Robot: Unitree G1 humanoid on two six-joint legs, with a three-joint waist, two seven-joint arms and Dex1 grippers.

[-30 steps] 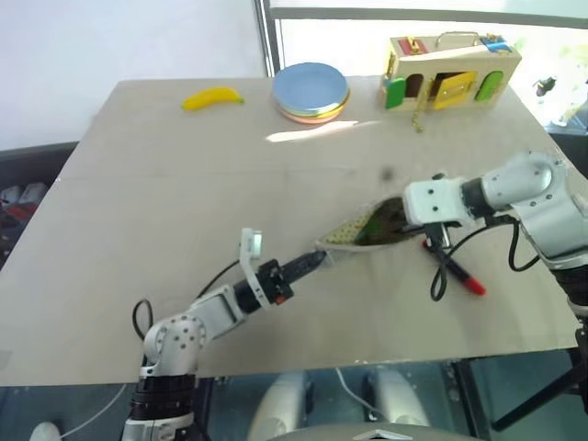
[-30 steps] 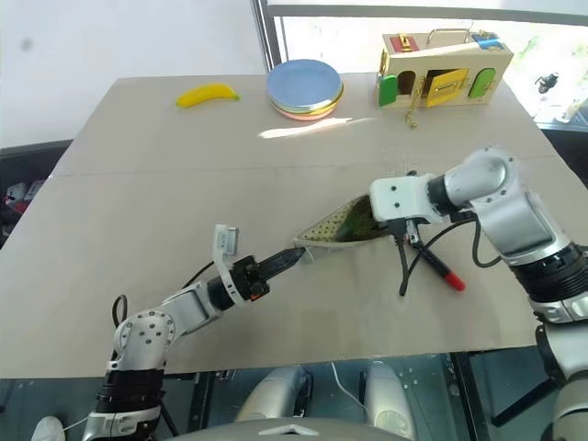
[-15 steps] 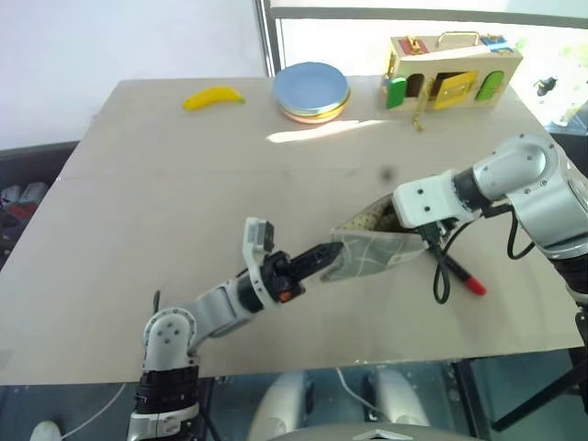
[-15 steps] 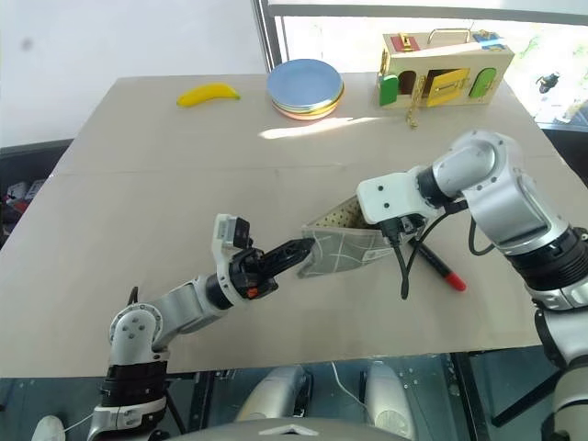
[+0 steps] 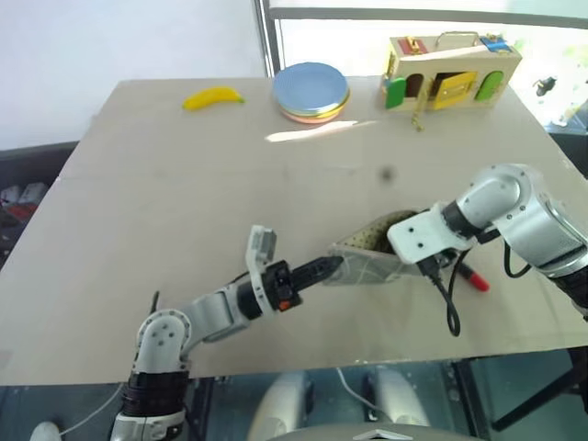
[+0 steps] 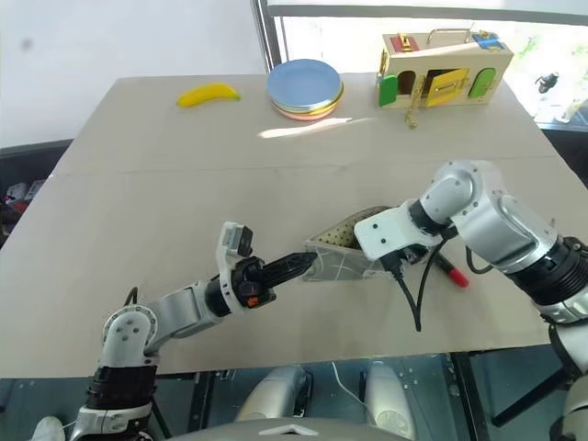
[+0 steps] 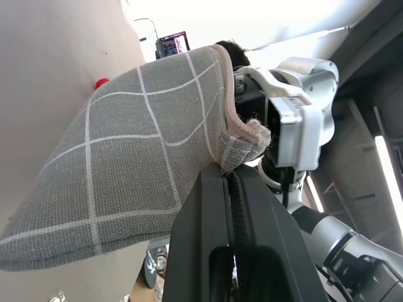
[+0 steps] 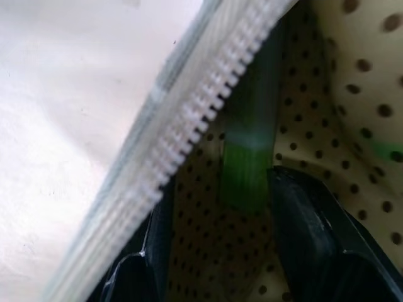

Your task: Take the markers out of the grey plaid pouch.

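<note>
The grey plaid pouch (image 5: 367, 262) sits raised near the table's (image 5: 165, 175) front edge — left gripper (image 5: 333, 267) pinching its corner. Right gripper (image 8: 220, 251) straddles the green marker (image 8: 242, 170), fingers parted; closing could catch the lining. Red marker (image 5: 470, 277) lies out, 1 of 2.

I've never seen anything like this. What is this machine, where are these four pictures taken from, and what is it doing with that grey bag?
It is a two-armed robot. Two pictures look down from its head; the other two look out from its wrists. On the table lie a banana, stacked plates, a wooden toy box and a red marker. The left tool is shut on a corner of the grey plaid pouch. The right tool reaches inside, fingers astride a green marker.
</note>
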